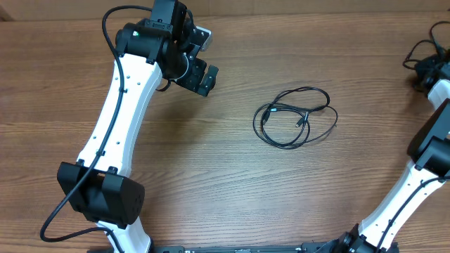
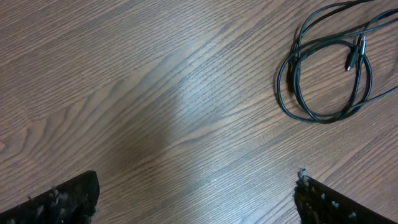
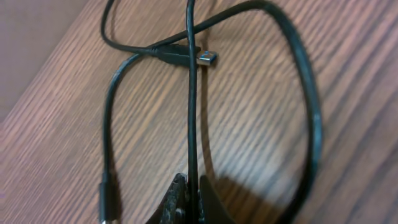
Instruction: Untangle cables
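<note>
A coil of thin black cables (image 1: 295,116) lies on the wooden table right of the middle. It also shows at the top right of the left wrist view (image 2: 323,74), with a small plug end (image 2: 353,57). My left gripper (image 1: 200,76) hovers open and empty to the left of the coil (image 2: 196,202). My right gripper (image 3: 189,190) is at the far right edge of the table (image 1: 426,70), shut on a black cable (image 3: 191,106). That cable runs up over another black cord with a silver-tipped plug (image 3: 208,58).
The wooden table (image 1: 211,161) fills all views. The white left arm (image 1: 119,112) stretches from the front left to the back. The right arm (image 1: 422,154) rises along the right edge. A table edge shows at the upper left of the right wrist view (image 3: 37,56).
</note>
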